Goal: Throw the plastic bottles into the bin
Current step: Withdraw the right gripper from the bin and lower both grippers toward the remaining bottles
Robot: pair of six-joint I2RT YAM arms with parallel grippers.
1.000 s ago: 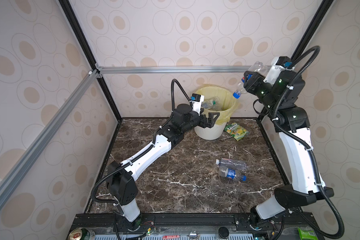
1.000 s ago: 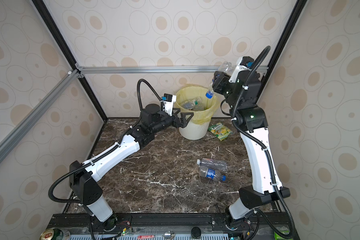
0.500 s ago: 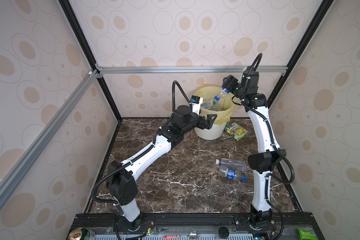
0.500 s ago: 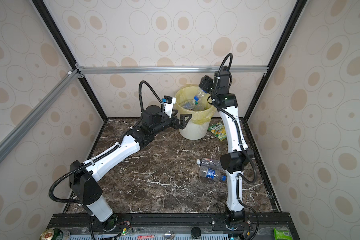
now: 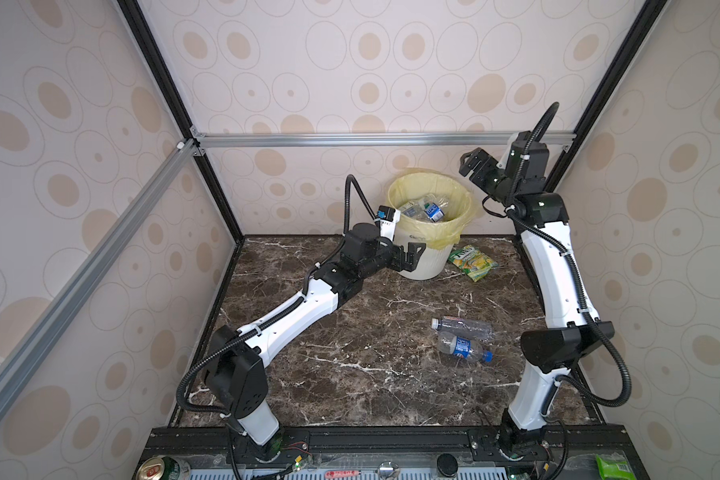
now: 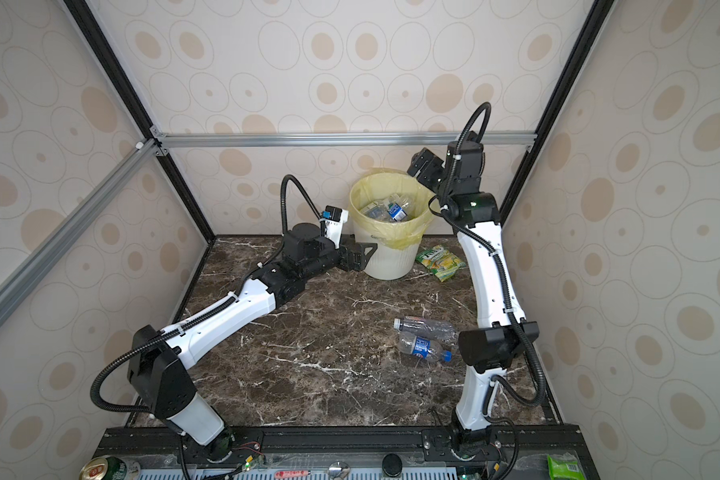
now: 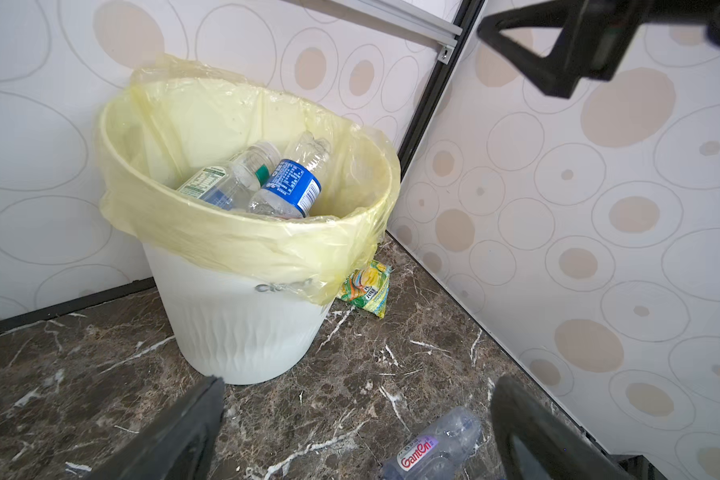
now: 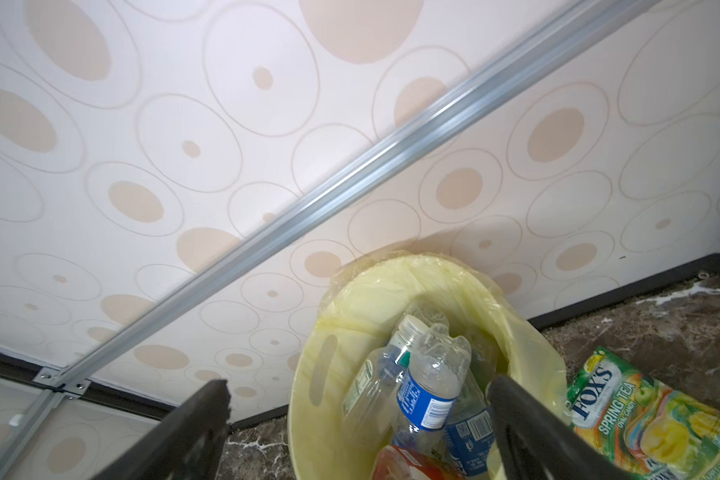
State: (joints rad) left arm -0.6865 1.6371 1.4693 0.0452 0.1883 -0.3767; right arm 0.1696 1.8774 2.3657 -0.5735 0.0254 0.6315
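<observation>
While the left gripper [image 5: 413, 252] hangs with jaws apart and empty just left of the round white ribbed plastic bin [image 5: 427, 268], which is lined with a pale yellow bag, several clear plastic bottles [image 7: 285, 189] lie piled inside that bin, a blue-labelled one on top. In front of the bin, well apart from it, a clear crushed bottle [image 5: 464, 327] with a white cap and a blue-label bottle [image 5: 463, 350] with a blue cap lie just beside each other on the dark marble tabletop [image 5: 350, 353]. A green-yellow snack packet [image 5: 472, 262] lies flat just right of the bin's base. The right gripper [image 5: 472, 163] hovers above and right of the bin's rim, jaws wide apart, nothing between them.
</observation>
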